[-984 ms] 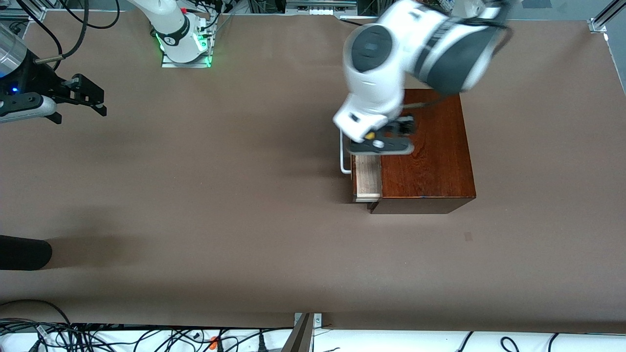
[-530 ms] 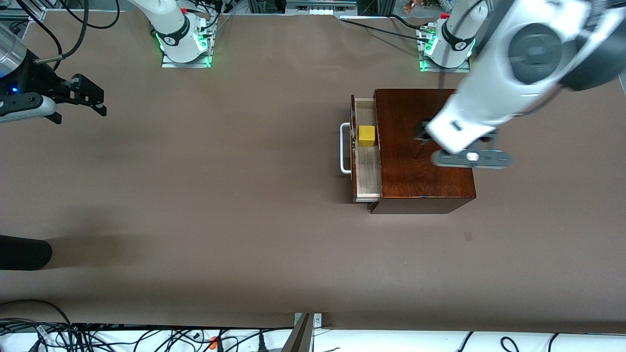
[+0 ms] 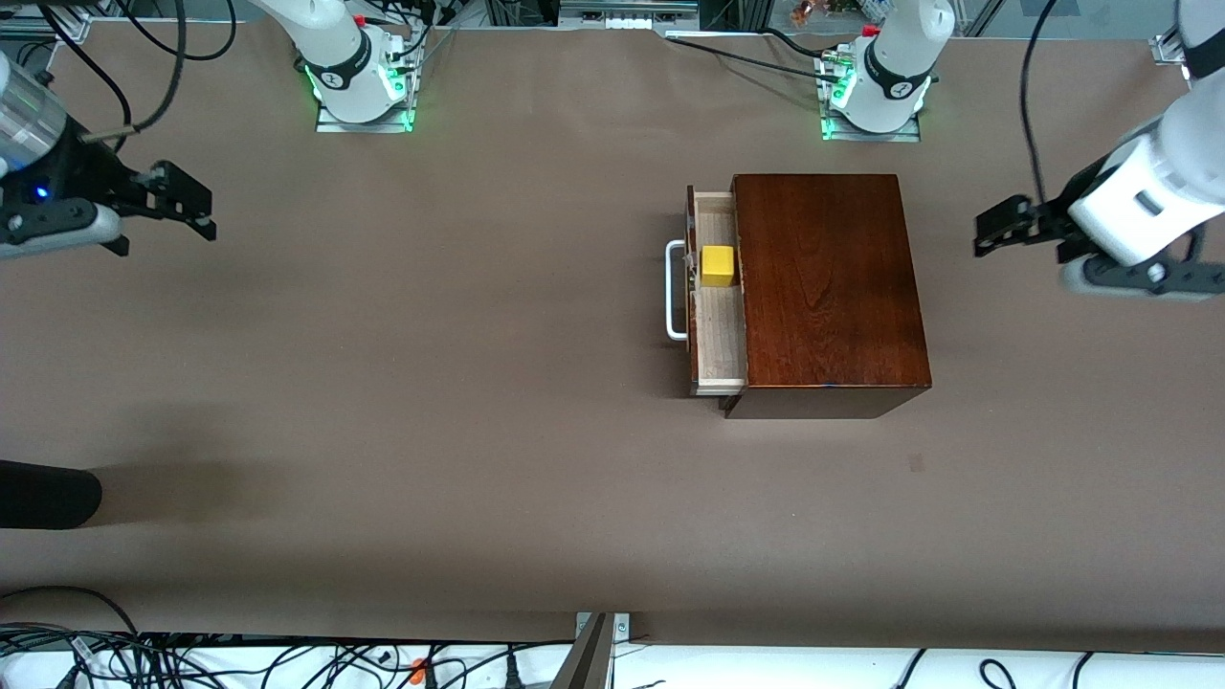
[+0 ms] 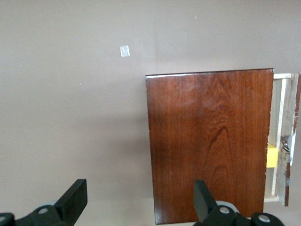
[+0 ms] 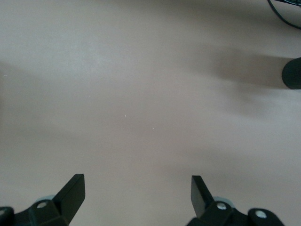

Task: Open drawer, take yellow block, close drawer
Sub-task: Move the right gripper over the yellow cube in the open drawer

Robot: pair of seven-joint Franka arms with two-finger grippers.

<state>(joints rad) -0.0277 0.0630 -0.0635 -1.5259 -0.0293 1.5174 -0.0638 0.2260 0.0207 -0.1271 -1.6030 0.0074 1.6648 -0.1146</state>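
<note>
Drawer [image 3: 716,316]: pulled partway out of the dark wooden box [image 3: 828,287], toward the right arm's end of the table; white bar handle [image 3: 675,290] on its front; long axis runs from nearer the front camera to farther from it.
Yellow block [image 3: 718,265]: sits in the pale tray, in the half farther from the front camera, just beside the box's edge, not gripped.
Left gripper [image 3: 1000,230]: over bare table at the left arm's end, empty, fingers spread wide; the box stands between it and the drawer, as the left wrist view shows.
Right gripper [image 3: 182,196]: waits over bare table at the right arm's end, fingers wide apart, empty, well apart from the drawer.
Coming move: the left gripper looks closer to the block, but the right gripper, on the drawer's open side, will probably move in toward the tray.
</note>
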